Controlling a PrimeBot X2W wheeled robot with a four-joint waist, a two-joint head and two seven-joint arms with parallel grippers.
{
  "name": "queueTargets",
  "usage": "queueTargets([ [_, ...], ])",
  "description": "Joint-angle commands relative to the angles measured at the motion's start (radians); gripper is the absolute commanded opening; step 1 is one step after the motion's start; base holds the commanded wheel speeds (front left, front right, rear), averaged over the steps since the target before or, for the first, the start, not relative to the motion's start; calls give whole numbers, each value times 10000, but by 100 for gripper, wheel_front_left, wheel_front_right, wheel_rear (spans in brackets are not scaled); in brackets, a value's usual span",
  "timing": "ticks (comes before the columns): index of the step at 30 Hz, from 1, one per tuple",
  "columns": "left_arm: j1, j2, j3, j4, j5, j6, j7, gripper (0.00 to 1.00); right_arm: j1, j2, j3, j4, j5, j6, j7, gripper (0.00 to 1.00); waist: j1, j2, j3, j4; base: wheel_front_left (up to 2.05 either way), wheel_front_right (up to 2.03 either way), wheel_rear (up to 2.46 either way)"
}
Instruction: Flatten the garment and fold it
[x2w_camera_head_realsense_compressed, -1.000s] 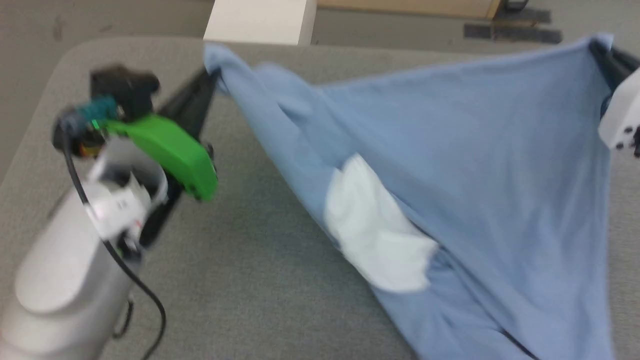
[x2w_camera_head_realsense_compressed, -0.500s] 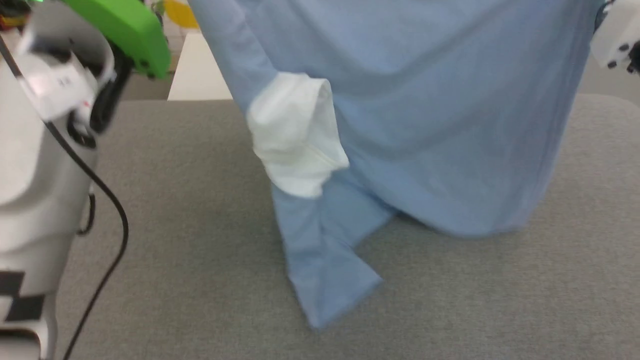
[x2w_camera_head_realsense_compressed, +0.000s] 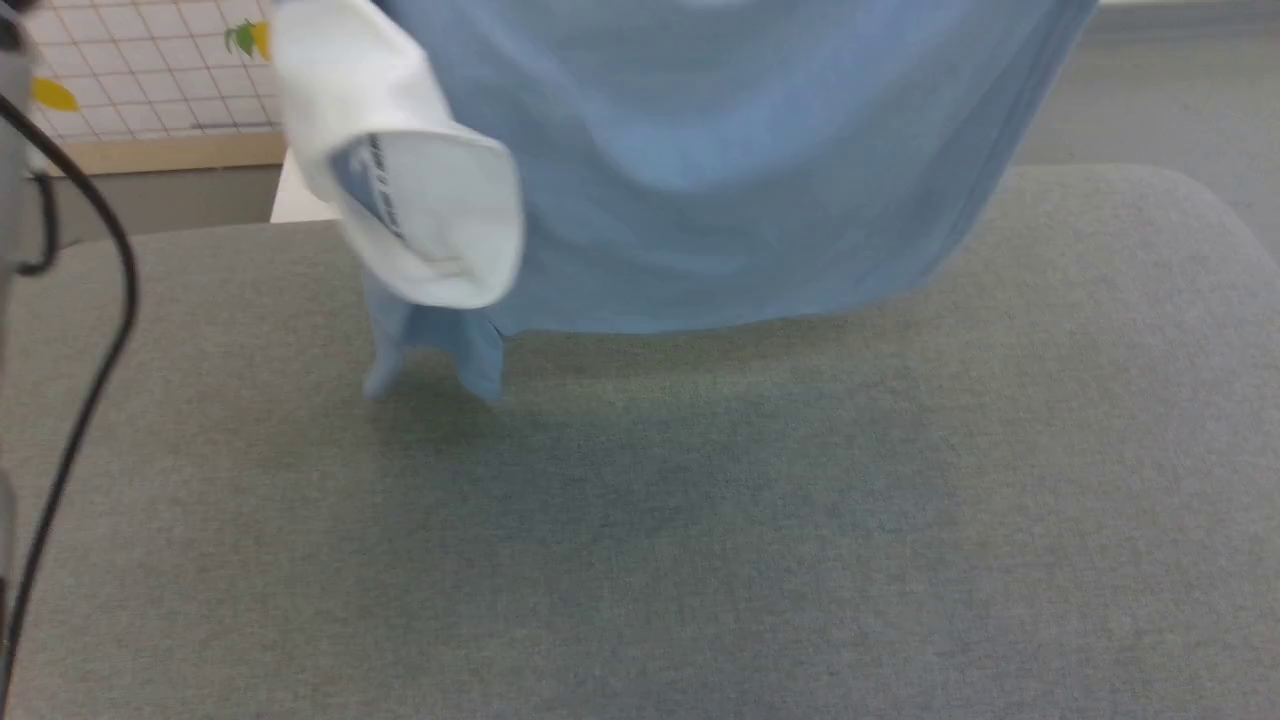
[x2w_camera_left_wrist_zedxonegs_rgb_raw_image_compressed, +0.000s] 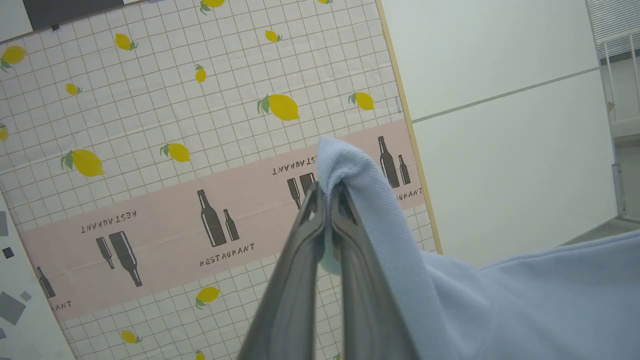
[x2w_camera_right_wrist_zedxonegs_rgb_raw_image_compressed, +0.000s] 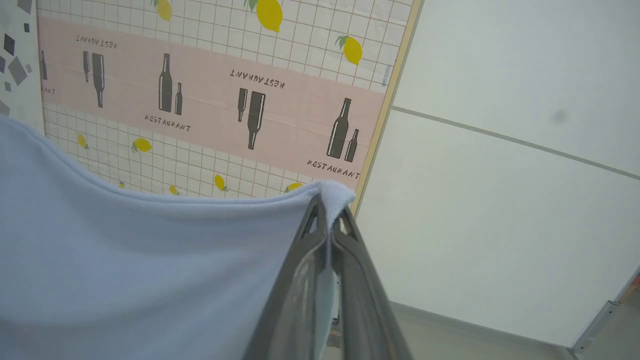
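In the head view, the shirt (x2w_camera_head_realsense_compressed: 720, 170) hangs down from the top edge of the frame, spread wide across the upper middle. Its white collar (x2w_camera_head_realsense_compressed: 420, 190) curls at the upper left, and a loose sleeve dangles under it, close to the grey counter (x2w_camera_head_realsense_compressed: 800, 550); whether it touches is unclear. A black cable (x2w_camera_head_realsense_compressed: 100, 300) runs down the left edge.

In the left wrist view, the left fingers (x2w_camera_left_wrist_zedxonegs_rgb_raw_image_compressed: 325, 205) are clenched on a bunched edge of the shirt (x2w_camera_left_wrist_zedxonegs_rgb_raw_image_compressed: 550, 300) at frame centre. The cloth pokes up above the tips, drapes over the right-hand finger and falls to the lower right. Behind is a lemon-printed wall panel (x2w_camera_left_wrist_zedxonegs_rgb_raw_image_compressed: 150, 125).

In the right wrist view, the right fingers (x2w_camera_right_wrist_zedxonegs_rgb_raw_image_compressed: 329, 220) are pinched tight on a corner of the shirt (x2w_camera_right_wrist_zedxonegs_rgb_raw_image_compressed: 125, 260), whose taut edge stretches from the tips to the left edge.
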Motion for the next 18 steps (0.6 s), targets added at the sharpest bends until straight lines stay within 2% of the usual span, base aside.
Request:
queueTargets([
  [1, -324, 104, -14, 42, 84, -99, 118, 0, -298, -10, 79, 43, 90, -15, 59, 0, 0, 0, 259, -191, 0, 0, 0],
  [6, -895, 180, -249, 85, 171, -319, 529, 0, -922, -123, 348, 117, 309, -15, 407, 0, 0, 0, 883, -396, 0, 0, 0],
  [11, -1557, 233, -393, 277, 578, -270, 345, 0, -1618, -159, 554, 509, 133, -15, 246, 0, 0, 0, 1785, -715, 0, 0, 0],
  [18, -3172, 140, -510, 1183, 1427, -59, -787, 0, -3113, 162, 918, 1587, -657, -15, -1065, 0, 0, 0, 2850, -1172, 0, 0, 0],
])
